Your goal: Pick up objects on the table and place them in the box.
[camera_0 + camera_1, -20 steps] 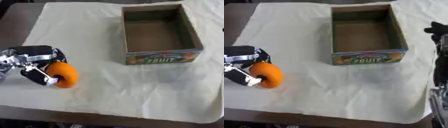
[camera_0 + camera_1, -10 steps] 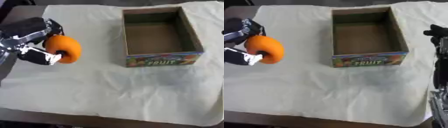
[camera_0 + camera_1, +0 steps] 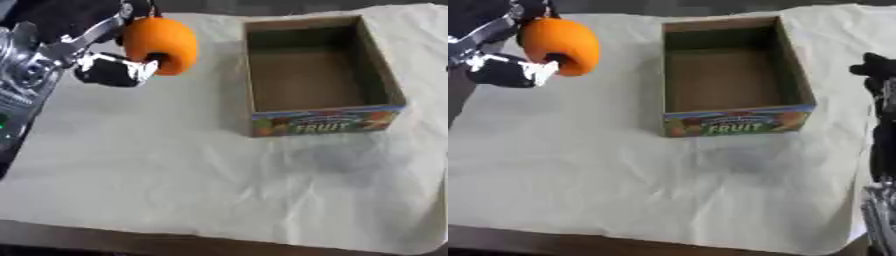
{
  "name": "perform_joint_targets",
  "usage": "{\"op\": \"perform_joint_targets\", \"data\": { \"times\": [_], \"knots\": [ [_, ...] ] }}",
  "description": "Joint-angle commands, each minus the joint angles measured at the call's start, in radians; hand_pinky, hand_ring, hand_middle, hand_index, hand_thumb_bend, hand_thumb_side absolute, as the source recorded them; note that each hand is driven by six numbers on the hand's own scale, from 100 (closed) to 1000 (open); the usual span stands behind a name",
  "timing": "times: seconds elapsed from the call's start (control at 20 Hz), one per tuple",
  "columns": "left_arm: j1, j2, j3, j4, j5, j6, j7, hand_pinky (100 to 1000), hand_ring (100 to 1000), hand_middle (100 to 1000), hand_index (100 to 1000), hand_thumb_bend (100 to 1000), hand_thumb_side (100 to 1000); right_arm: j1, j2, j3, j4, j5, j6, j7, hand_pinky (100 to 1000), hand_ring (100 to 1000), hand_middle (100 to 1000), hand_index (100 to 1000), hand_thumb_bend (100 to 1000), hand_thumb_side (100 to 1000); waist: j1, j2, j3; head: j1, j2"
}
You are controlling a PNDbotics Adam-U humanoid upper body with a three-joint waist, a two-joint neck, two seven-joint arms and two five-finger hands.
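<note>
My left hand (image 3: 105,60) grips the round orange fruit (image 3: 160,45) aloft; next I carry it right over the open cardboard box (image 3: 315,75).

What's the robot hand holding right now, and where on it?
The left robot hand holds the orange by its rim, one finger in its hole, lifted left of the box. The right hand holds nothing visible.

Test bench, cloth-covered table (image 3: 175,165), fruit box (image 3: 737,122)
</note>
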Motion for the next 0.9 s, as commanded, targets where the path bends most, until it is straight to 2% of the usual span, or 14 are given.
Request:
{"op": "perform_joint_targets", "data": {
  "times": [0.05, 0.4, 0.65, 0.9],
  "knots": [
    [-0.073, -0.054, 0.000, 0.067, -0.097, -0.019, 0.060, 195, 331, 544, 644, 100, 222, -0.010, -0.009, 0.003, -0.020, -0.006, 0.002, 0.002, 958, 920, 690, 832, 100, 1000, 0.001, -0.024, -0.006, 0.015, -0.009],
    [-0.194, -0.217, 0.021, 0.255, -0.322, -0.036, 0.255, 204, 331, 543, 641, 100, 224, -0.025, -0.006, 0.015, -0.020, -0.016, -0.002, 0.016, 958, 919, 689, 832, 100, 1000, 0.003, -0.018, -0.036, 0.051, -0.019],
    [-0.237, -0.317, 0.051, 0.395, -0.429, -0.036, 0.358, 202, 331, 544, 644, 100, 241, -0.041, -0.002, 0.025, -0.020, -0.024, -0.012, 0.025, 957, 919, 689, 832, 100, 1000, 0.000, -0.009, -0.070, 0.078, -0.027],
    [-0.252, -0.382, 0.076, 0.497, -0.527, -0.045, 0.456, 234, 352, 554, 648, 100, 237, -0.062, 0.018, 0.036, -0.020, -0.041, -0.012, 0.038, 958, 918, 689, 832, 100, 1000, -0.007, -0.001, -0.110, 0.103, -0.035]
  ]
}}
